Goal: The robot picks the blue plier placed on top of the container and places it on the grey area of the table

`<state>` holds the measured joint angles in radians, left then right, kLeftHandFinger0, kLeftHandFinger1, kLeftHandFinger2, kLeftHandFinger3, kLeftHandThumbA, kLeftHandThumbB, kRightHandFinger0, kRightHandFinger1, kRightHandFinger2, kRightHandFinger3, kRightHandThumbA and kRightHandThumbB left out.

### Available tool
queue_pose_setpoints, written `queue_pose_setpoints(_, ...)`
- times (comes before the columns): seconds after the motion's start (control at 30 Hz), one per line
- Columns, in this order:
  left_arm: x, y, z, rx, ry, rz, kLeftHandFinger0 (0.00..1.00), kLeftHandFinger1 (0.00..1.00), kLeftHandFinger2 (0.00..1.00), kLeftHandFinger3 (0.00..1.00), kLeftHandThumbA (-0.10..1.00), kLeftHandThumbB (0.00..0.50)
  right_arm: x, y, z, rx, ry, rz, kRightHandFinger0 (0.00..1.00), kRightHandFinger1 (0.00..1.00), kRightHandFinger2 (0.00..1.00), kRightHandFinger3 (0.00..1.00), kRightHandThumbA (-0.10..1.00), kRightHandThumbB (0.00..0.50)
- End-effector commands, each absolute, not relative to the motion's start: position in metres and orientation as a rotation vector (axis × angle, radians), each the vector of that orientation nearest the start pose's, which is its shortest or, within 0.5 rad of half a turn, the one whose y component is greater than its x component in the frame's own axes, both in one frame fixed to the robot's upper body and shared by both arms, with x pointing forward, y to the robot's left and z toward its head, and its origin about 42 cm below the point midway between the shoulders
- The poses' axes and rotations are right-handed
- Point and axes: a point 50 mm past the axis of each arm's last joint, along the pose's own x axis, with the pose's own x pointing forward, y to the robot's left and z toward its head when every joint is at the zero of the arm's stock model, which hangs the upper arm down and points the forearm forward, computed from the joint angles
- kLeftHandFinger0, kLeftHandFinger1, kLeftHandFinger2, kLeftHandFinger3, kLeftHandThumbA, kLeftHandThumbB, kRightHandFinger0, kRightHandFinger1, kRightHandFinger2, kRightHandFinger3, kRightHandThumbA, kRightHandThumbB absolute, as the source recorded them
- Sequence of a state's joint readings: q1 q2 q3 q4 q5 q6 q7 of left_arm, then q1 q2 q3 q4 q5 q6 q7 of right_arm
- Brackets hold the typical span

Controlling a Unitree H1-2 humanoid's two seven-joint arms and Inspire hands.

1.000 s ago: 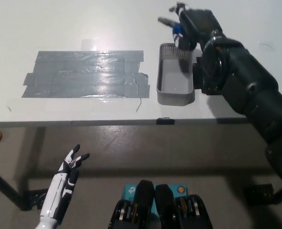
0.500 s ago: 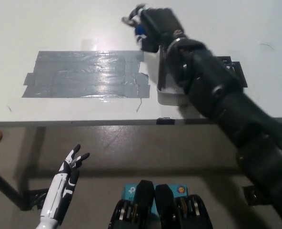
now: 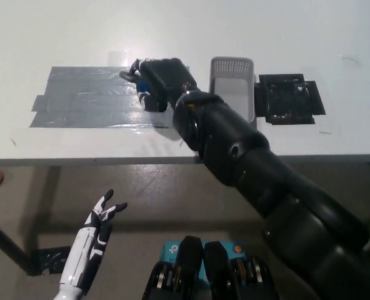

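Left robot hand (image 3: 97,228): nearest the camera, hanging below the desk edge at the lower left, fingers spread and holding nothing; drifting slowly to the right.
Desk (image 3: 60,147): white top, front edge running across the middle of the view.
Right robot hand (image 3: 160,81): black, reaching across from the bottom right, fingers wrapped around the blue plier; it sits over the right part of the grey area.
Blue plier (image 3: 143,86): only a small blue patch and a dark tip show between the fingers; whether it touches the tape cannot be told.
Grey area (image 3: 85,100): patch of grey tape strips on the desk, left of the container, with glare on it.
Container (image 3: 232,70): grey mesh basket just right of the hand, nothing visible on its rim.
Black mat (image 3: 291,100): flat dark square just beyond the container on the right.
Step in hand: placing phase, judged from the plier being clear of the container and over the tape.
Next move calls for: lowering until the plier rests on the tape, then loosening the fingers and lifting straight up without dragging it off the grey.
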<state>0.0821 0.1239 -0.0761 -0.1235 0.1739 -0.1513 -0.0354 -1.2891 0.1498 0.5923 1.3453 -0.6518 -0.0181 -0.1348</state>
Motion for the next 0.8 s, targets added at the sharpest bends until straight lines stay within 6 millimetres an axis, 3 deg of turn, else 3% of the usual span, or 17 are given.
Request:
queue_pose_setpoints(0.0,0.256,0.223,0.129,0.31,-0.243,-0.14,1.0,0.93,0.83,1.0,1.0,0.0,0.537,0.037,0.297,-1.298,-0.405,0.417,0.11,0.32,0.56,0.44,-0.1,0.195)
queue_pose_setpoints(0.03,0.257,0.223,0.13,0.313,-0.246,-0.143,1.0,0.93,0.83,1.0,1.0,0.0,0.537,0.036,0.295,-1.291,-0.378,0.423,0.23,0.49,0.77,0.63,-0.01,0.144)
queue_pose_setpoints(0.07,0.257,0.223,0.131,0.317,-0.247,-0.148,1.0,0.93,0.83,1.0,1.0,0.008,0.539,0.034,0.294,-1.277,-0.321,0.443,0.42,0.67,0.98,0.91,0.22,0.164)
queue_pose_setpoints(0.1,0.257,0.223,0.131,0.32,-0.244,-0.152,1.0,0.93,0.83,1.0,1.0,0.016,0.54,0.032,0.293,-1.252,-0.267,0.469,0.68,0.93,1.0,1.0,0.51,0.195)
queue_pose_setpoints(0.13,0.258,0.223,0.132,0.321,-0.243,-0.157,1.0,0.94,0.83,1.0,1.0,0.017,0.542,0.029,0.294,-1.234,-0.233,0.487,0.93,1.0,1.0,1.0,0.66,0.227)
queue_pose_setpoints(0.17,0.258,0.223,0.132,0.319,-0.239,-0.16,1.0,0.94,0.83,1.0,1.0,0.028,0.543,0.027,0.294,-1.217,-0.212,0.495,1.0,1.0,1.0,1.0,0.76,0.237)
queue_pose_setpoints(0.33,0.257,0.221,0.132,0.328,-0.234,-0.17,1.0,0.95,0.82,1.0,1.0,0.017,0.549,0.014,0.298,-1.196,-0.219,0.48,1.0,1.0,1.0,1.0,0.99,0.262)
queue_pose_setpoints(0.53,0.257,0.222,0.133,0.334,-0.242,-0.169,1.0,0.93,0.81,1.0,1.0,0.02,0.553,0.007,0.307,-1.153,-0.248,0.442,1.0,1.0,1.0,1.0,1.0,0.271)
queue_pose_setpoints(0.77,0.258,0.223,0.13,0.328,-0.24,-0.174,1.0,0.92,0.79,1.0,0.98,0.019,0.56,-0.008,0.34,-1.06,-0.372,0.375,1.0,1.0,1.0,1.0,1.0,0.282)
